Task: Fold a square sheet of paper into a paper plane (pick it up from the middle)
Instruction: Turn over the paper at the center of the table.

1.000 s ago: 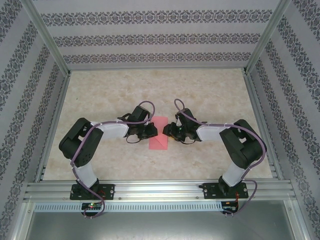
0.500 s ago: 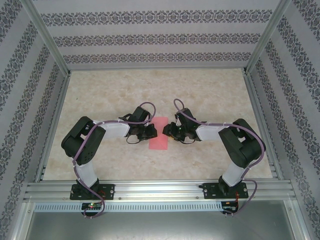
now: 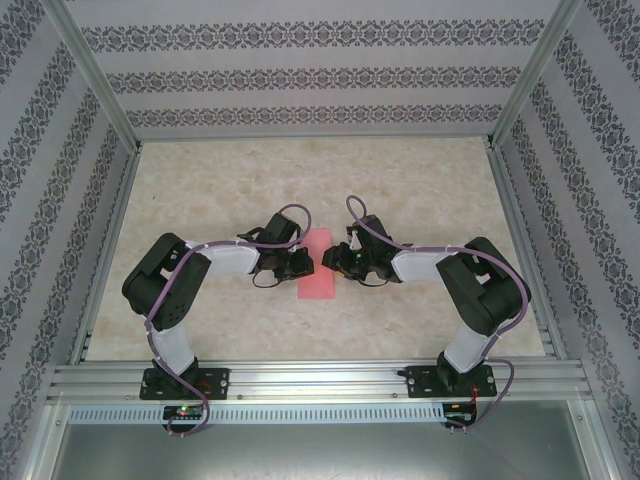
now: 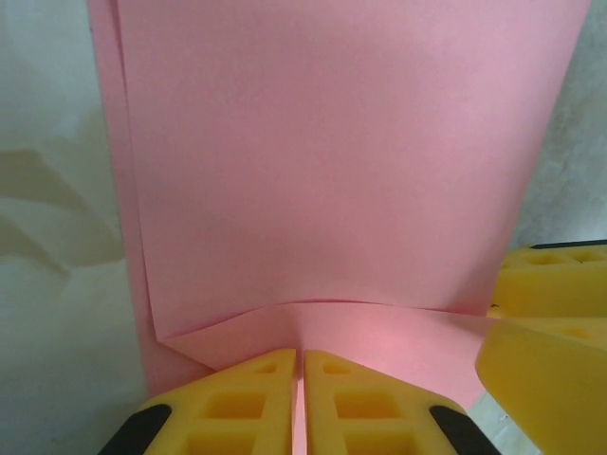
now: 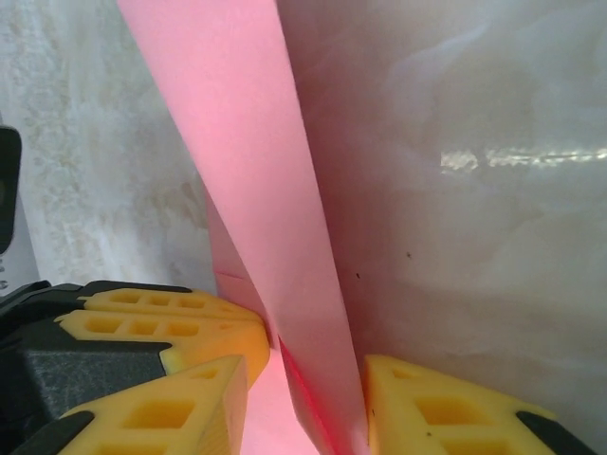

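— Why is the left tool clamped on the square sheet of paper in the middle of the surface?
— Likely to pin the folded layers. The right tool straddles the raised edge, jaws apart, placed to crease it.

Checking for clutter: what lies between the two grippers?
The thin pink-red square sheet of paper spans the gap from left gripper to right gripper, top external view.

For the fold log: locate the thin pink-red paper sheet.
Top view: the pink-red paper sheet sits centrally on the beige table, between the left gripper and right gripper.
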Robot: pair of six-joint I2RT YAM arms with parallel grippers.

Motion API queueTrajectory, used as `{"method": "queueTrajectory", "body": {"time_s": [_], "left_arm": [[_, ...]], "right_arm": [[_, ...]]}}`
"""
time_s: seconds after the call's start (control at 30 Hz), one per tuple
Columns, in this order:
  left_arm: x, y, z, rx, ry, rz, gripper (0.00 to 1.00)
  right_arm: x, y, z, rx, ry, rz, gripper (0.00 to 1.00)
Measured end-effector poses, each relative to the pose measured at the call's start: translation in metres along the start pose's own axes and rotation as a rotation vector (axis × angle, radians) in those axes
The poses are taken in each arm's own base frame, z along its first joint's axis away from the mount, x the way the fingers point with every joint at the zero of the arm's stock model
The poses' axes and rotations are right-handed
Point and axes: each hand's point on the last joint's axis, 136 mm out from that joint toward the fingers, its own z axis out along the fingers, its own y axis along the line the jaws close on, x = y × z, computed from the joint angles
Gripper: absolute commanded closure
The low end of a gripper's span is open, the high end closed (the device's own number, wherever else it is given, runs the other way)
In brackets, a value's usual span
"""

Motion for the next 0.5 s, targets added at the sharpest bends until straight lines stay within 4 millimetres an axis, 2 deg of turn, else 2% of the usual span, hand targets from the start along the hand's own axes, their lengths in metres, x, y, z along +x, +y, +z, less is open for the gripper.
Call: {"method": "queueTrajectory", "body": {"time_s": [0.27, 0.5], "left_arm": [[-0.0024, 0.0011, -0.0039, -0.009, -0.012, -0.003, 0.86], [-0.0039, -0.0012, -0.0093, -0.008, -0.022, -0.002, 0.87]], "right_arm": [[0.0049, -0.0005, 0.0001, -0.011, 0.018, -0.02, 0.61], [0.01, 0.0063, 0.0023, -0.06, 0.049, -0.068, 0.66]]}}
